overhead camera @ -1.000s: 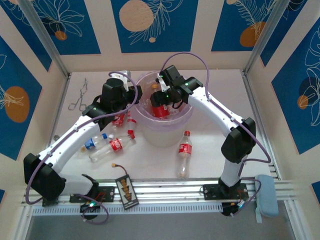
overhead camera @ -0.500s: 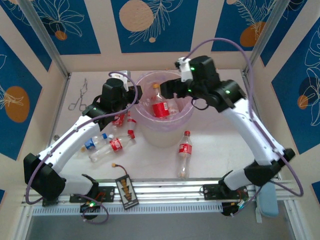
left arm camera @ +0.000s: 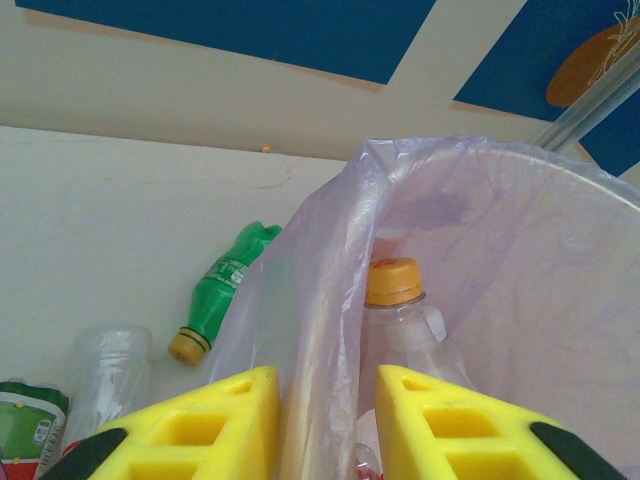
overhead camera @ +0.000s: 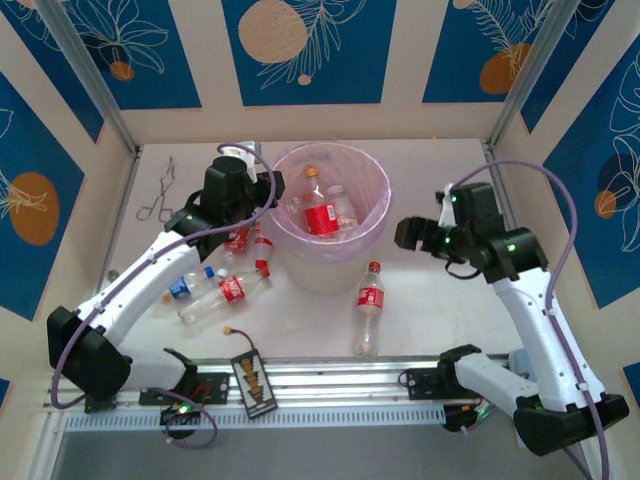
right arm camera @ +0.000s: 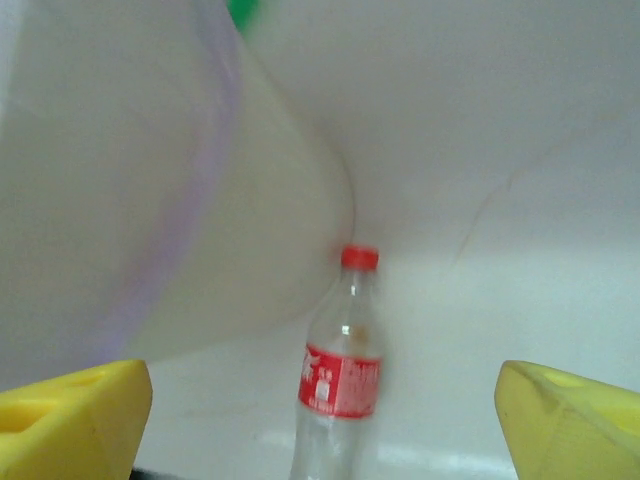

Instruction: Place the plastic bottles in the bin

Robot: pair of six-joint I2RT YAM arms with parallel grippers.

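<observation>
— What's hard to make out?
— My left gripper [left arm camera: 327,385] pinches the bin [left arm camera: 520,230] at its bagged rim, and the bag veils an orange-capped bottle [left arm camera: 392,285] inside. My right gripper [right arm camera: 322,385] gapes wide, with a red-labelled bottle [overhead camera: 370,300] just beside the bin.

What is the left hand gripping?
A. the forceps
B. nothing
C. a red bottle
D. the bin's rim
D: the left hand is shut on the bag-lined rim of the bin, which runs straight through its grip in the wrist view.
</observation>
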